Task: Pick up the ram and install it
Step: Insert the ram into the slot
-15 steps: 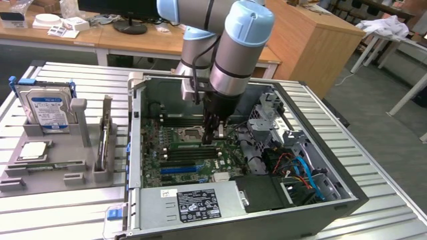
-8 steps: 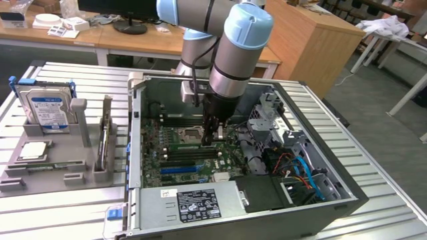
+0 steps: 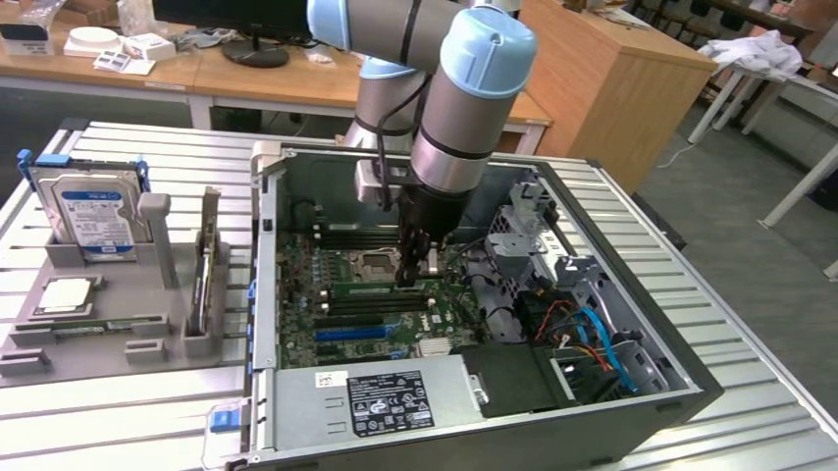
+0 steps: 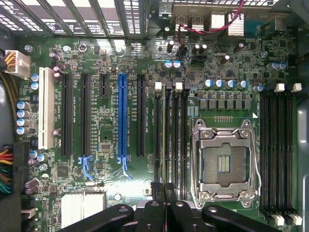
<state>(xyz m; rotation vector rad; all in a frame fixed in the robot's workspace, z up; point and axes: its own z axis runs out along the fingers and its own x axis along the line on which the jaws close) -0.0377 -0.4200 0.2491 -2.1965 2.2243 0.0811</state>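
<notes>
Grey metal table holds an open computer case. Inside it, the gripper has its fingers pinched tight on the ram. The green stick sits low over the board's dark slots.

Open PC case on slatted bench; empty CPU socket. Hard drive upright in grey holder, exterior view's left; processor beside it.

— Site type?
— Robotics lab. Items: robot arm; slatted metal bench; open computer case; grey parts fixture.
— Background?
— Wooden desks, monitor stand, small boxes, wooden cabinet, white tables at the exterior view's right.
</notes>
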